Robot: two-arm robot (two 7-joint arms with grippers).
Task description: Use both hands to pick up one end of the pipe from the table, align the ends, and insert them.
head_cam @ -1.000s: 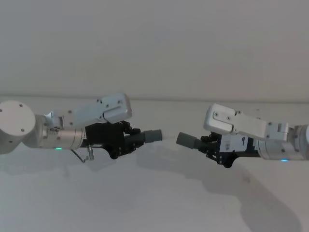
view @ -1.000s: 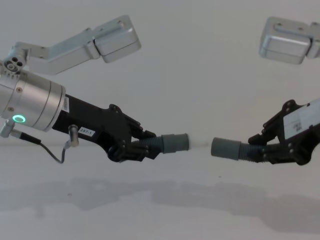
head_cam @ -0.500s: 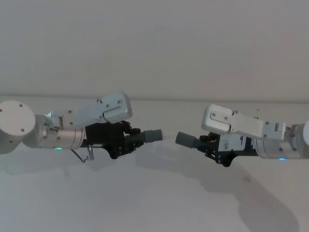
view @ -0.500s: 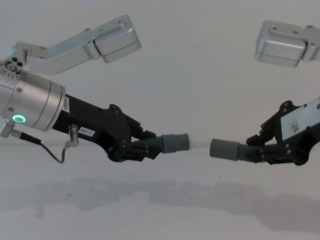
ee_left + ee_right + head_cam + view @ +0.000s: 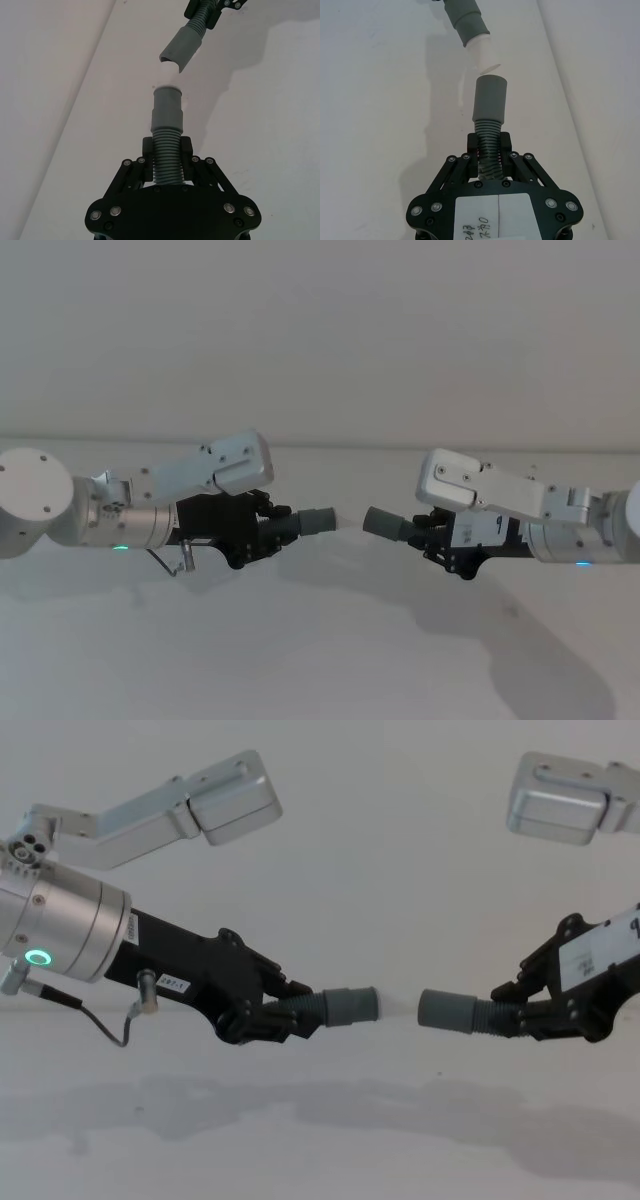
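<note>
Both grippers hover above the white table point(image 5: 320, 650), facing each other. My left gripper point(image 5: 268, 530) point(image 5: 284, 1018) point(image 5: 167, 154) is shut on a grey corrugated pipe piece whose smooth cuff point(image 5: 318, 519) point(image 5: 350, 1007) point(image 5: 167, 107) carries a small white tip point(image 5: 482, 52). My right gripper point(image 5: 432, 533) point(image 5: 508, 1016) point(image 5: 489, 149) is shut on the other pipe piece just behind its cuff point(image 5: 383, 523) point(image 5: 446, 1011) point(image 5: 491, 97). The two ends point at each other at nearly the same height, a short gap apart. Each pipe piece's remaining length is hidden behind the grippers.
The white table point(image 5: 320, 1120) runs under both arms with their shadows on it, and a plain pale wall point(image 5: 320, 330) stands behind. The silver wrist camera housings point(image 5: 235, 795) point(image 5: 570, 805) sit above each gripper.
My right gripper has moved a little to the left with its pipe end, narrowing the gap between the cuffs. The left arm has stayed still.
</note>
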